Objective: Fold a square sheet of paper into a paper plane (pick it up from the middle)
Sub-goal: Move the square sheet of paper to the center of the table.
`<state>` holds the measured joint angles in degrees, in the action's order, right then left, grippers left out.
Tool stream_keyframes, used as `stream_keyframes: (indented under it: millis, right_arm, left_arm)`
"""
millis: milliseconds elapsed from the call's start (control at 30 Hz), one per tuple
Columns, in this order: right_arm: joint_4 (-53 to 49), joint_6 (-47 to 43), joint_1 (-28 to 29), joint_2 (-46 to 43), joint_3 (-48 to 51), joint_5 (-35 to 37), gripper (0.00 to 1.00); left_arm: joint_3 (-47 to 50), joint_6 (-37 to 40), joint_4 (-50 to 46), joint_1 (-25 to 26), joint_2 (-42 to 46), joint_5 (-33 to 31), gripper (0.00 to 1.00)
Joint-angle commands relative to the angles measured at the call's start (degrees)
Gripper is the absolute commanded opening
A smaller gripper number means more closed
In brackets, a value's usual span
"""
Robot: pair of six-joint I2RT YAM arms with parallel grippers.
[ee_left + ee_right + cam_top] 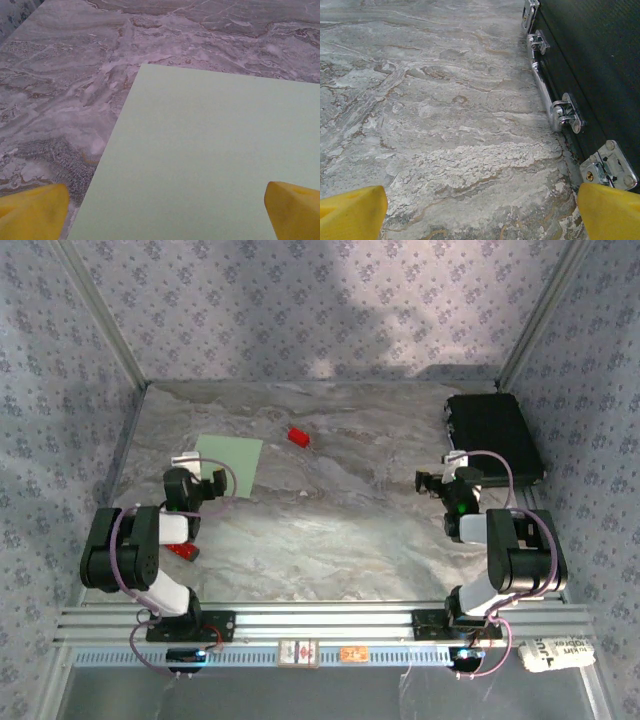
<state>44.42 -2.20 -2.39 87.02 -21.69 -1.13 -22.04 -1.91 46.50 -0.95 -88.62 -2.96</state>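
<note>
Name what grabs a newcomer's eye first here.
The flat pale-green square sheet of paper lies at the left on the grey marbled table, the open left gripper poised over it. A small red block sits just right of it; a black latched case lines the far right edge.

Bare tabletop point(340, 520) lies open centrally; black case point(495, 435) walls the far right; red block point(298, 436) sits near the square sheet of paper point(230, 462).
</note>
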Motion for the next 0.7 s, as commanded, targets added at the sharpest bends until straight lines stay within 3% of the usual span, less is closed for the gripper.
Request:
stream_keyframes:
  millis: [0, 667]
  right_arm:
    - [0.14, 0.08, -0.29, -0.08, -1.16, -0.63, 0.99]
    - [0.05, 0.62, -0.68, 0.03, -1.28, -0.63, 0.99]
  left_arm:
    - [-1.36, 0.9, 1.11, 0.24, 0.39, 0.91, 1.0]
    - [-1.42, 0.7, 0.95, 0.15, 0.44, 1.03, 1.0]
